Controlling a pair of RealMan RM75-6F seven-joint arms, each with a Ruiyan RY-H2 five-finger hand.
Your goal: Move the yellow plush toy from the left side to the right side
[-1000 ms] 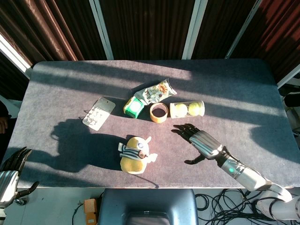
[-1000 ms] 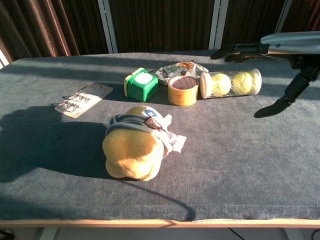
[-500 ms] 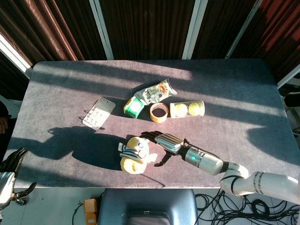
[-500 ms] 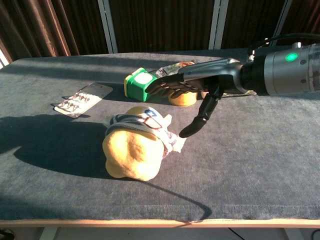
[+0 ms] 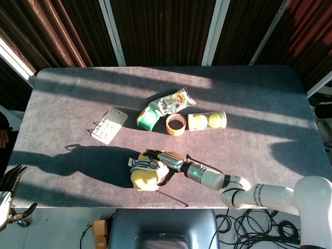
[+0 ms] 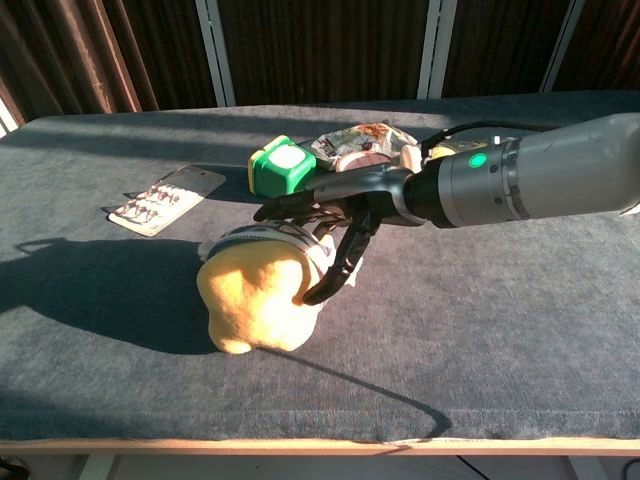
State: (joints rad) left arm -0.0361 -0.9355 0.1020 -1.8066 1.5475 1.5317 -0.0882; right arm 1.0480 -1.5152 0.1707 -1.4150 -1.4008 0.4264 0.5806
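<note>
The yellow plush toy (image 5: 144,177) (image 6: 250,300), with a striped band and a face patch, lies on the grey table near the front edge, left of centre. My right hand (image 5: 163,160) (image 6: 335,215) is on it: the fingers lie across its top and the thumb presses into its right side. The toy still rests on the table. My left hand (image 5: 10,189) hangs off the table's front left corner with its fingers apart, holding nothing.
Behind the toy stand a green cube (image 5: 147,119) (image 6: 281,167), a tape roll (image 5: 176,124), a clear tube of tennis balls (image 5: 207,121) and a snack bag (image 5: 171,101). A blister pack (image 5: 109,125) (image 6: 166,198) lies to the left. Bare cloth stretches to the right.
My right hand has swept left from the table's right part onto the toy and taken hold of it. The toy has shifted slightly left. The left hand has barely moved.
</note>
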